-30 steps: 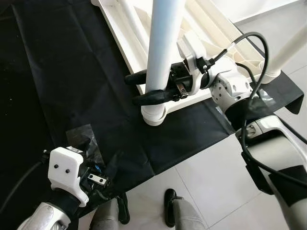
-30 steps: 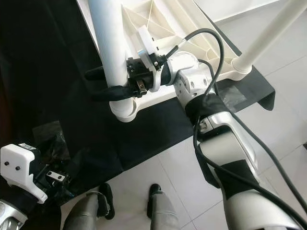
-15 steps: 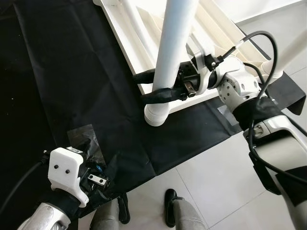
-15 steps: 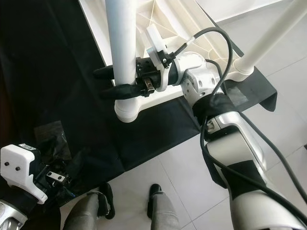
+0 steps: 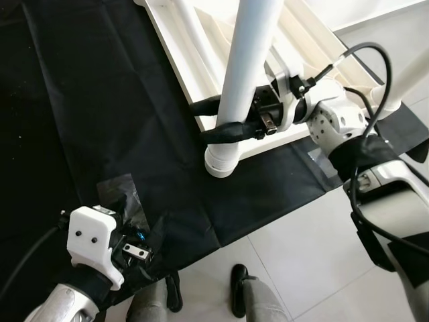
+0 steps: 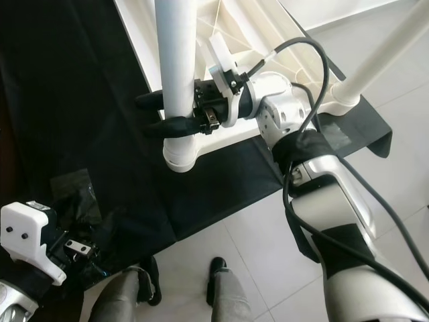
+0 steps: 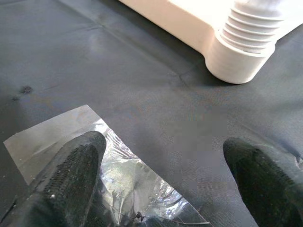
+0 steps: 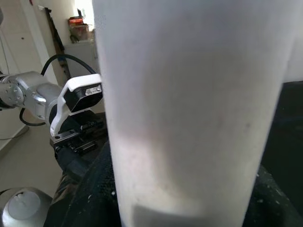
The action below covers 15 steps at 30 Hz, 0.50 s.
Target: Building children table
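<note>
One white leg (image 5: 244, 80) stands in the upturned tabletop's (image 6: 231, 27) near corner socket, my right gripper (image 5: 216, 119) clamped around it, left gripper (image 7: 165, 163) open and empty nearby.

A clear plastic wrapper (image 7: 118, 175) lies crumpled on the black sheet (image 5: 100, 100) covering the work table.

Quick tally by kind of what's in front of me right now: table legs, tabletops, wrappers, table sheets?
White table legs: 3 (one in the right claw, one at the far corner, one lying in the tabletop)
White tabletop, upside down: 1
Clear plastic wrapper: 1
Black table sheet: 1
Total: 6
</note>
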{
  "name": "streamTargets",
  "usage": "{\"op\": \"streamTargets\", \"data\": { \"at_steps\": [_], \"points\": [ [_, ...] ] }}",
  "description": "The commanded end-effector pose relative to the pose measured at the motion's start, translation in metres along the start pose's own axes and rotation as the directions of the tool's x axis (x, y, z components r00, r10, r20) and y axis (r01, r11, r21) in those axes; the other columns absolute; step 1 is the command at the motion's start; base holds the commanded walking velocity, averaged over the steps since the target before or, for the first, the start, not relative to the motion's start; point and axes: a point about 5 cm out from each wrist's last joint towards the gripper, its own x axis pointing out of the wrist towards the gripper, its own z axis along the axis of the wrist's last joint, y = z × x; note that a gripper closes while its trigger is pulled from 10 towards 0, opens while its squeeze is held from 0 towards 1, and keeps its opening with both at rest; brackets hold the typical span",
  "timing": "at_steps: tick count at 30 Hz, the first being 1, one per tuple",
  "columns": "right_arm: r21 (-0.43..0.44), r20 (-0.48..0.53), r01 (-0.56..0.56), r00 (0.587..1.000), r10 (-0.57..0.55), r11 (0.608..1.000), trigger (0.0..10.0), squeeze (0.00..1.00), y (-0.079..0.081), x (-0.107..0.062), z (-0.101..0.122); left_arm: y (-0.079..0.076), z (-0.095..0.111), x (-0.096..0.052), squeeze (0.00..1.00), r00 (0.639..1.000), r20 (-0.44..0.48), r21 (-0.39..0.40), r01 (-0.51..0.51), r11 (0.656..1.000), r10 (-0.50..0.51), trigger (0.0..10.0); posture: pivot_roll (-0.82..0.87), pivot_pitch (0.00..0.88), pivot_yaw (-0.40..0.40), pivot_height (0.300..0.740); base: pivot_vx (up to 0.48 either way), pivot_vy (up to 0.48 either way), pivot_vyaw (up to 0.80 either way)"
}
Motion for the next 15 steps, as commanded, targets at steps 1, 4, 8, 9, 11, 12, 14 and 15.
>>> {"op": "streamTargets", "data": {
  "at_steps": [1, 4, 8, 9, 11, 12, 14, 15],
  "points": [
    [0.1, -0.115, 0.024, 0.993, -0.013, 0.995, 10.0, 0.0, 0.007, -0.008, -0.03, -0.001, -0.002, -0.003, 0.0, 1.0, -0.025, -0.004, 0.006, 1.0, -0.006, 10.0, -0.05, 0.464, -0.05, 0.74, 0.0, 0.0, 0.0],
    [0.099, -0.12, 0.029, 0.993, -0.017, 0.995, 10.0, 0.0, 0.006, -0.009, -0.03, -0.002, -0.002, -0.003, 0.0, 1.0, -0.024, -0.004, 0.005, 1.0, -0.005, 10.0, -0.05, 0.465, -0.052, 0.74, 0.0, 0.0, 0.0],
    [0.098, -0.149, 0.002, 0.989, 0.013, 0.995, 10.0, 0.0, 0.008, -0.006, -0.033, -0.001, -0.002, -0.003, 0.0, 1.0, -0.023, -0.004, 0.005, 1.0, -0.005, 10.0, -0.05, 0.466, -0.052, 0.74, 0.0, 0.0, 0.0],
    [0.098, -0.149, 0.002, 0.989, 0.013, 0.995, 10.0, 0.0, 0.008, -0.006, -0.033, -0.001, -0.002, -0.003, 0.0, 1.0, -0.023, -0.004, 0.005, 1.0, -0.005, 10.0, -0.05, 0.466, -0.052, 0.74, 0.0, 0.0, 0.0],
    [0.096, -0.17, -0.028, 0.984, 0.044, 0.995, 10.0, 0.0, 0.012, -0.002, -0.036, -0.001, -0.002, -0.003, 0.0, 1.0, -0.023, -0.004, 0.005, 1.0, -0.005, 10.0, -0.05, 0.467, -0.05, 0.74, 0.0, 0.0, 0.0],
    [0.093, -0.194, -0.059, 0.978, 0.076, 0.994, 10.0, 0.0, 0.015, 0.001, -0.039, -0.001, -0.002, -0.003, 0.0, 1.0, -0.023, -0.004, 0.005, 1.0, -0.005, 10.0, -0.05, 0.468, -0.05, 0.74, 0.0, 0.0, 0.0],
    [0.103, -0.196, -0.095, 0.974, 0.114, 0.99, 10.0, 0.0, 0.02, 0.007, -0.043, -0.001, -0.002, -0.002, 0.0, 1.0, -0.023, -0.005, 0.005, 1.0, -0.006, 10.0, -0.05, 0.469, -0.051, 0.74, 0.0, 0.0, 0.0],
    [0.108, -0.193, -0.096, 0.974, 0.116, 0.99, 10.0, 0.0, 0.021, 0.007, -0.045, -0.001, -0.002, -0.002, 0.0, 1.0, -0.023, -0.005, 0.005, 1.0, -0.005, 10.0, -0.05, 0.469, -0.053, 0.74, 0.0, 0.0, 0.0]
  ]
}}
